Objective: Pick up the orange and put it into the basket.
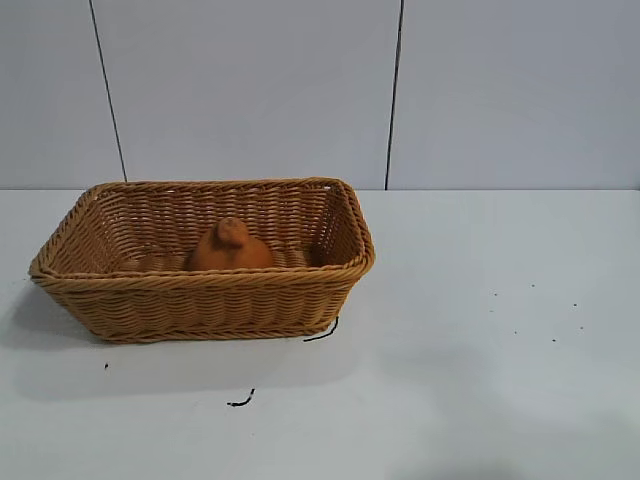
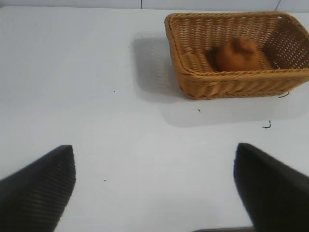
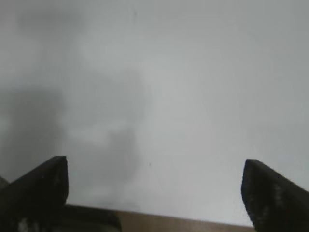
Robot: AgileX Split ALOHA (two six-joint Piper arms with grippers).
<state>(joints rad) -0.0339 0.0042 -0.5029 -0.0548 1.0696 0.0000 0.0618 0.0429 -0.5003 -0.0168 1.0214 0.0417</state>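
The orange (image 1: 229, 249) is a brownish-orange lump with a small knob on top. It lies inside the woven wicker basket (image 1: 200, 300) on the white table, left of centre. It also shows in the left wrist view (image 2: 237, 55), inside the basket (image 2: 231, 82). My left gripper (image 2: 154, 159) is open and empty above bare table, well away from the basket. My right gripper (image 3: 154, 169) is open and empty over bare table near the table's edge. Neither arm shows in the exterior view.
Short black thread-like scraps (image 1: 322, 333) lie on the table by the basket's front right corner, with another (image 1: 240, 401) nearer the front. Small dark specks (image 1: 552, 320) dot the table at the right. A pale panelled wall stands behind.
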